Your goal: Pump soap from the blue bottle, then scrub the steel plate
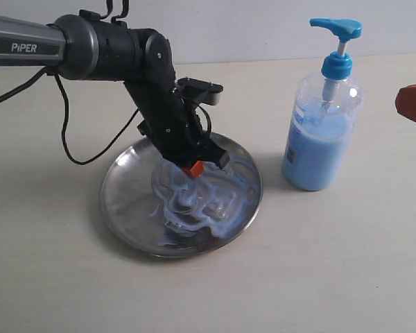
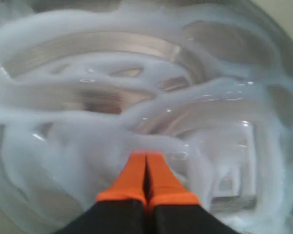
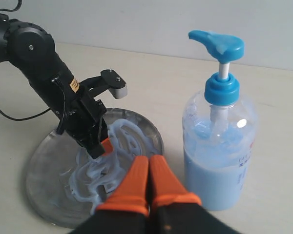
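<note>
Pale blue soap (image 1: 194, 198) smears the steel plate (image 1: 125, 201), so pumping looks done. Your left end effector (image 1: 192, 168), closed and empty, touches it to scrub; the right end effector (image 3: 149, 165) is closed too.

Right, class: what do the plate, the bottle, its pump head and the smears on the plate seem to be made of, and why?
Plate: looks like polished metal, probably steel; silvery with mirror-like glints.
Bottle: likely clear plastic; the liquid shows through its wall.
Pump head: opaque bright blue plastic, smooth.
Smears: pale blue creamy liquid, seemingly soap; glossy, holding swirled ridges.
</note>
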`<state>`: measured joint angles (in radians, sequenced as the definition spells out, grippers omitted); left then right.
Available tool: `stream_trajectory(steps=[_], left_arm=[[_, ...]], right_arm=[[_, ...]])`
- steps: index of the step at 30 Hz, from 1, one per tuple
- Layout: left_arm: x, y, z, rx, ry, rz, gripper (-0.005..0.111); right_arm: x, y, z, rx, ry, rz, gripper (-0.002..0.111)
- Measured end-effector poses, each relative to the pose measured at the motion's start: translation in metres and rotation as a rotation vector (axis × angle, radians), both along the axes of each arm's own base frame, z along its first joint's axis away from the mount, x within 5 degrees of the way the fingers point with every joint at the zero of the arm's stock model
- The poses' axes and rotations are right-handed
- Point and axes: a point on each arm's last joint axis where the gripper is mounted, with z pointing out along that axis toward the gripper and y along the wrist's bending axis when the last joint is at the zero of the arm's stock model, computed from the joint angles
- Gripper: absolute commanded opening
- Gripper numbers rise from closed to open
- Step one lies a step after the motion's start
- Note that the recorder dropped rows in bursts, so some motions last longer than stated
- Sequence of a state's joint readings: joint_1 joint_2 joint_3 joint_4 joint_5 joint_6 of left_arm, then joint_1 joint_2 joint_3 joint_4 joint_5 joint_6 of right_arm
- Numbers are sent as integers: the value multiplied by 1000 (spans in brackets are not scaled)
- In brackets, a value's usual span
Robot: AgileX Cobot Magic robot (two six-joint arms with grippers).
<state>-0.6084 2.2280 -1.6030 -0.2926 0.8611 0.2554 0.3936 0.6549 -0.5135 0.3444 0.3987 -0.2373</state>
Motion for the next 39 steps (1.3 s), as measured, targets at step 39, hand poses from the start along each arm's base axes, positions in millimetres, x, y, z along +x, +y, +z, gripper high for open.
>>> stream_trajectory(steps=[39], left_arm=[[9,19,-8,-48,146,126,0]], right_arm=[[0,0,0,-1,-1,1,0]])
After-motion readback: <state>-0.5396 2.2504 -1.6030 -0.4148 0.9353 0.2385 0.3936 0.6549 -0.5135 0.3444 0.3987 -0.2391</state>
